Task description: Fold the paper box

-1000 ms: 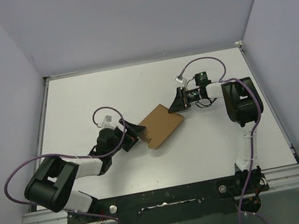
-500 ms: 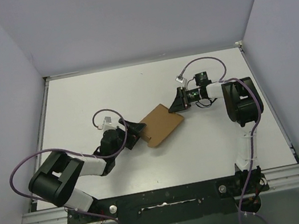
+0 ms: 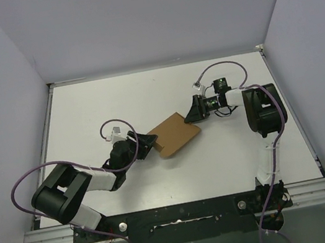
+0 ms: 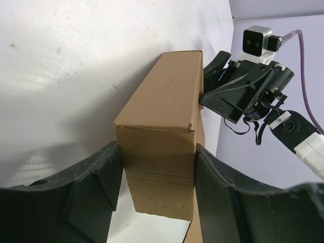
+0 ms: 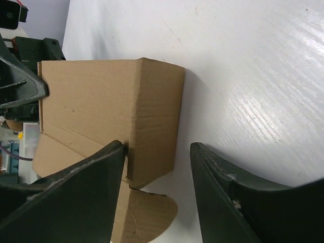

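The paper box [image 3: 176, 133] sits pretty much in the middle of the white table [image 3: 85, 110]. It's a partly folded brown carton, lying at a diagonal from near-left to far-right. The left gripper [image 3: 151, 141] is on the near-left end, and in its wrist view both fingers are pressed flat against the carton's sides, so it's pinching the box. The right gripper [image 3: 190, 114] is at the far-right end with its jaws spread. One finger touches the cardboard, while the other stands a bit clear of the corner. A rounded flap [image 5: 147, 217] pokes out loose at that end.
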{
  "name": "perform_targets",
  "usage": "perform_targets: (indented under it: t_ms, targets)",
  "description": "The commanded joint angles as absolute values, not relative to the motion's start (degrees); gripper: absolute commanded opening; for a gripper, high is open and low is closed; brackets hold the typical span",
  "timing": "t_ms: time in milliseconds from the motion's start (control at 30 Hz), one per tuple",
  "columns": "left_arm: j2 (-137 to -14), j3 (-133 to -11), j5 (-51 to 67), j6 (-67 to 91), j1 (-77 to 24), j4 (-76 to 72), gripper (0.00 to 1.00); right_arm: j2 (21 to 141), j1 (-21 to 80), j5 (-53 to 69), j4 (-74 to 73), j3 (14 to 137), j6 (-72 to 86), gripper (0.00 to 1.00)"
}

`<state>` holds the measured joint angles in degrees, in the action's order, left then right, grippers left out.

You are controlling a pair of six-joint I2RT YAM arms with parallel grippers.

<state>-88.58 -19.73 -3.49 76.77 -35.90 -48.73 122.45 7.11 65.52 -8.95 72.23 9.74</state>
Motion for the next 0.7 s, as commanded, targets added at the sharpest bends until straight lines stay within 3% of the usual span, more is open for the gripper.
perform_targets:
  t_ms: [0, 333, 567, 667]
  targets:
    - [-87.8, -21.7, -3.9, 77.0, -36.2, -53.6, 0.42, 117.6, 7.2, 62.2, -14.2, 74.3, 2.6, 0.57]
    - [-74.9, -22.1, -5.8, 79.1, -34.8, -37.9, 0.4, 99.6, 4.8, 61.1, -23.8, 74.1, -18.4, 0.71]
    - [-66.7, -30.4, -1.0, 84.8, -31.5, -11.5, 0.34, 83.5, 10.0, 65.0, -21.8, 62.9, -45.2, 1.0]
    - [-66.2, -33.7, 3.2, 86.1, -29.2, -3.6, 0.33, 77.4, 10.9, 66.2, -19.6, 58.9, -52.4, 0.98]
